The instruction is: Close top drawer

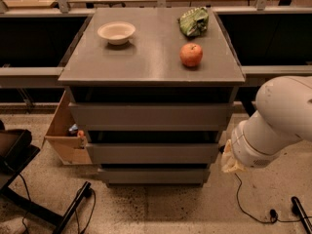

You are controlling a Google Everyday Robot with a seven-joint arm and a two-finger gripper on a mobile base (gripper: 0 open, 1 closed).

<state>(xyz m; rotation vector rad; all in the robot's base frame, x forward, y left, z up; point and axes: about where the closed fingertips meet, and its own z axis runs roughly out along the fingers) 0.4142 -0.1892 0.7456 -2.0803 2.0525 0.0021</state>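
The top drawer (148,115) is the uppermost of three grey flat fronts under the cabinet's grey top (146,57). A dark gap shows between its front panel and the top. My white arm (278,121) comes in from the right edge. Its pale end with the gripper (229,161) hangs to the right of the cabinet, level with the middle drawer (151,152) and apart from all drawer fronts. The arm covers most of the gripper.
On the cabinet top stand a white bowl (116,32), a red apple (191,54) and a green bag (194,21). A cardboard box (66,130) sits on the floor at the cabinet's left. A black stand (29,179) is at lower left and cables (253,213) at lower right.
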